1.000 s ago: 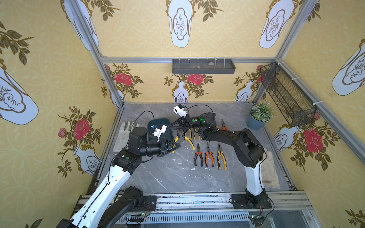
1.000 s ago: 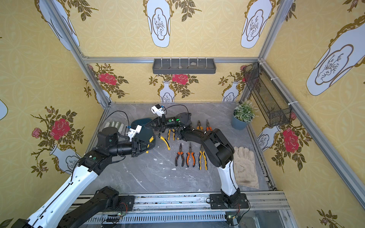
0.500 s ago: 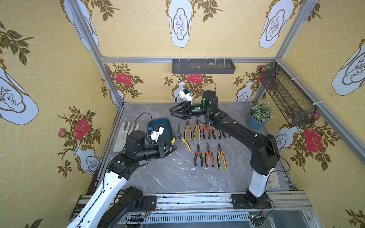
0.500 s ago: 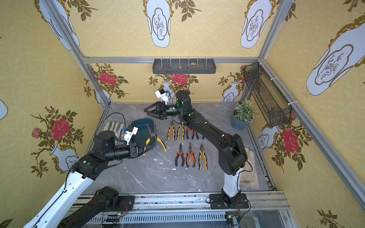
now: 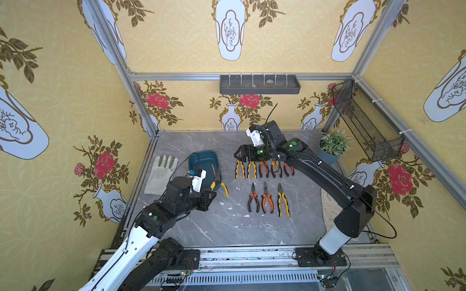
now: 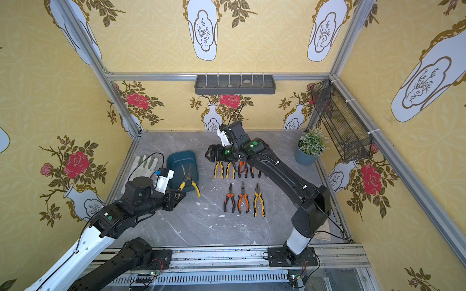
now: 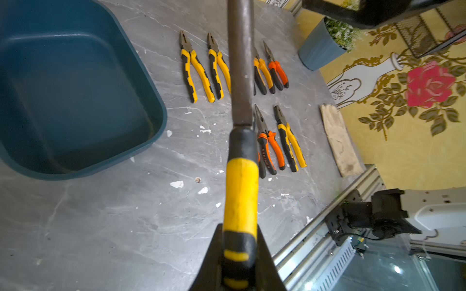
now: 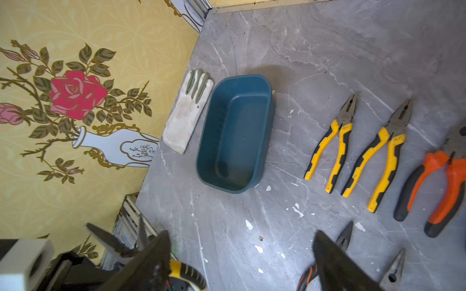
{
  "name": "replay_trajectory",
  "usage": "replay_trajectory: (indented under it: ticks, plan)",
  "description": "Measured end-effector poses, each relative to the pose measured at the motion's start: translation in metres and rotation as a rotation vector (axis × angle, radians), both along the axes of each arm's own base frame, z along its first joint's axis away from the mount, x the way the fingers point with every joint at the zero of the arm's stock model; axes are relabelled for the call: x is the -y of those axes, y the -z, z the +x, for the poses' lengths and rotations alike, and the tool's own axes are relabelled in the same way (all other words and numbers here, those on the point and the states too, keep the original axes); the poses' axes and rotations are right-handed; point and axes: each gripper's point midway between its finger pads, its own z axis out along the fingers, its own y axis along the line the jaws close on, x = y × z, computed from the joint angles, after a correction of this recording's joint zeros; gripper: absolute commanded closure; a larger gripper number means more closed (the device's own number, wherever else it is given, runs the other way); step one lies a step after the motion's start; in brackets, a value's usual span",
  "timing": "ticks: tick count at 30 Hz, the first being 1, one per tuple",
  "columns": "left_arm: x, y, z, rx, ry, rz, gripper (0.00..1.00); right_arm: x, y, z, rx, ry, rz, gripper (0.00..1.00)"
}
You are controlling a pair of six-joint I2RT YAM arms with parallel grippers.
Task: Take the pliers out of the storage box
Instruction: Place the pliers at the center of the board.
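Yellow-handled pliers (image 7: 240, 191) hang at the rim of the empty storage box (image 7: 75, 88), one handle clamped in the left fingers (image 7: 209, 262); the right fingers (image 8: 332, 262) are open. The pliers should be lowered flat onto the surface (image 7: 100, 226) beside the box.

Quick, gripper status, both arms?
Left gripper: closed on the yellow-handled long-nosed pliers.
Right gripper: open, holding nothing.

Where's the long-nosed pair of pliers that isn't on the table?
In both top views the left gripper holds the long-nosed yellow-and-black pliers aloft beside the near end of the dark teal plastic storage box, left of the laid-out pliers.
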Motion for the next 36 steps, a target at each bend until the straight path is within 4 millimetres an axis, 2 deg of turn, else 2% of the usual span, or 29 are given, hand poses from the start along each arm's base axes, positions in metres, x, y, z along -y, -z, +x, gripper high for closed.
replay_trajectory:
  ticks: [3,7,14,22,24,25,27,30,31,32,36]
  plan:
    - [-0.001,0.007,0.004,-0.001,-0.014,0.049,1.0,-0.022,0.0,-0.026,-0.003,-0.069,0.001,0.22]
    - [-0.003,0.003,0.007,0.017,-0.025,0.06,1.0,-0.048,0.006,-0.052,-0.025,-0.147,0.006,0.2]
    - [-0.004,0.005,0.01,0.018,-0.037,0.071,1.0,-0.065,0.029,-0.051,-0.081,-0.146,0.011,0.19]
    - [-0.004,0.005,0.01,0.017,-0.037,0.069,1.0,-0.089,0.022,-0.065,-0.087,-0.209,0.086,0.2]
    - [-0.003,0.005,0.01,0.016,-0.035,0.068,1.0,-0.093,0.024,-0.065,-0.086,-0.216,0.092,0.23]
    - [-0.003,0.005,0.01,0.016,-0.035,0.068,1.0,-0.094,0.026,-0.064,-0.089,-0.216,0.09,0.26]
    - [-0.003,0.005,0.009,0.013,-0.036,0.063,1.0,-0.096,0.029,-0.063,-0.094,-0.213,0.085,0.41]
    - [-0.003,0.004,0.009,0.012,-0.037,0.061,1.0,-0.101,0.03,-0.06,-0.09,-0.21,0.098,0.81]
    - [-0.003,0.005,0.009,0.011,-0.037,0.062,1.0,-0.103,0.028,-0.059,-0.092,-0.208,0.106,0.87]
    - [-0.004,0.005,0.008,0.003,-0.042,0.06,1.0,-0.106,0.025,-0.058,-0.113,-0.192,0.125,0.92]
    - [-0.006,0.005,0.009,0.009,-0.056,0.063,1.0,-0.113,0.014,-0.056,-0.117,-0.19,0.169,0.96]
